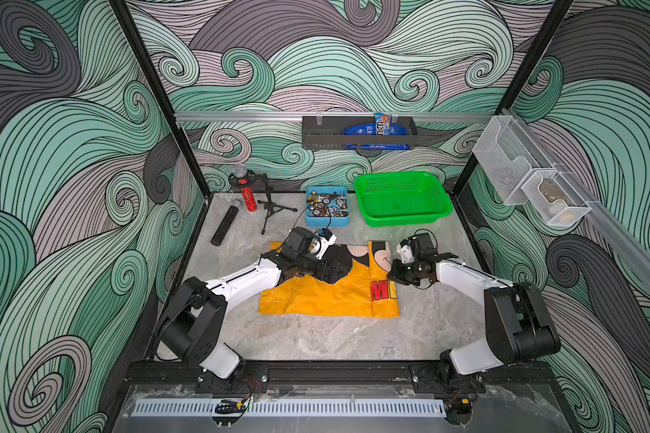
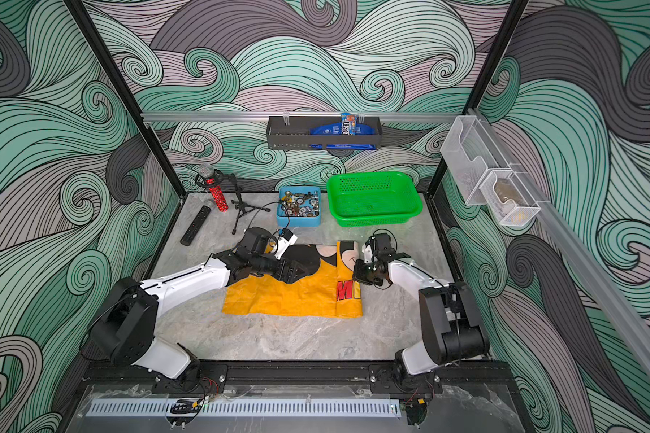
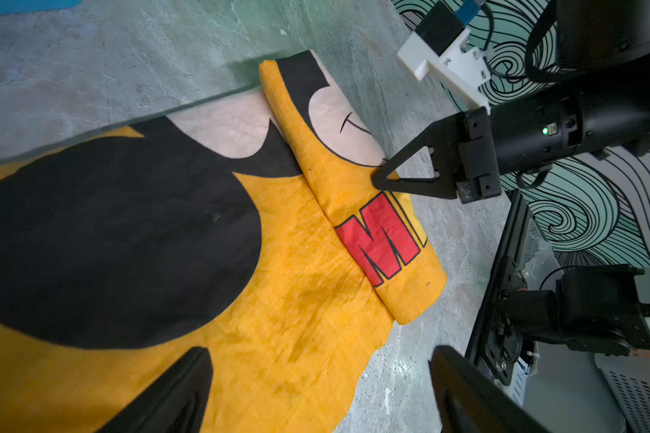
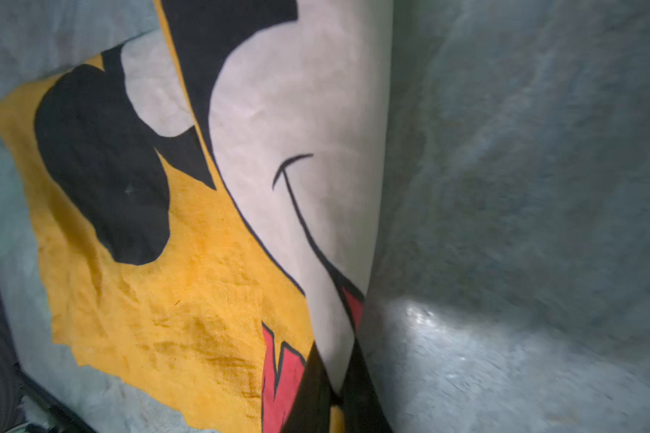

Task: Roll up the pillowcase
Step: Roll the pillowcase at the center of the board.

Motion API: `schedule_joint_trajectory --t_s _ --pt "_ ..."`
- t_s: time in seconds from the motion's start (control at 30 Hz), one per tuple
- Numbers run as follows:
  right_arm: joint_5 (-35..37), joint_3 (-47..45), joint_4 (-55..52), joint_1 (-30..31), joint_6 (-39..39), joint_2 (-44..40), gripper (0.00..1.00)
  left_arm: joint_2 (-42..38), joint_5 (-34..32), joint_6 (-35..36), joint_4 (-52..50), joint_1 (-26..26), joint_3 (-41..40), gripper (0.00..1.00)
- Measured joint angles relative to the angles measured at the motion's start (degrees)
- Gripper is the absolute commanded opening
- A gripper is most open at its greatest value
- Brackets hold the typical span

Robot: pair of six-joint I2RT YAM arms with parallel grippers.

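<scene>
Mustard-yellow cloth, the pillowcase (image 1: pixel 316 296), lies spread on the grey marbled table (image 1: pixel 316 337) between my two arms. The edge on my right arm's side is already turned over into a flattened roll (image 1: pixel 383 296).

My right gripper (image 3: pixel 381 180) has its jaws pressed together on the outer edge of that roll, about halfway along it. In the right wrist view the cloth narrows in between the two black fingertips (image 4: pixel 316 390), so I judge that a thin pinch of fabric is held.

My left gripper (image 3: pixel 319 352) hangs spread wide over the flat part and holds nothing.

What matters for the coming move is this: the roll's long axis runs crosswise to the way my right fingers point. All the unrolled cloth lies beyond the roll, ahead of those fingers and directly under my left hand. The right arm is plainly the nearer one to the roll.

So I'd reckon on carrying the pinched edge forward and over, away from the right arm's base. The left hand could come down to steady the roll's ends, which nothing holds.
</scene>
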Motion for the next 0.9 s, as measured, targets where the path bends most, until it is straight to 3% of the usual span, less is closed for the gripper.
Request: schedule_joint_trajectory --t_s 0.17,0.43,0.9 --pt "4.61 3.15 -5.57 0.76 0.83 0.31 0.18 0.02 0.44 -0.31 0.26 0.0 -1.16 0.94" --pt "5.31 8.15 -7.85 6.27 3.85 1.57 0.4 0.0 0.44 -0.44 0.46 0.0 -1.95 0.94" --pt "2.91 15.78 -4.74 16.39 7.89 9.97 0.4 -0.74 0.44 -0.68 0.46 0.0 -3.17 0.94"
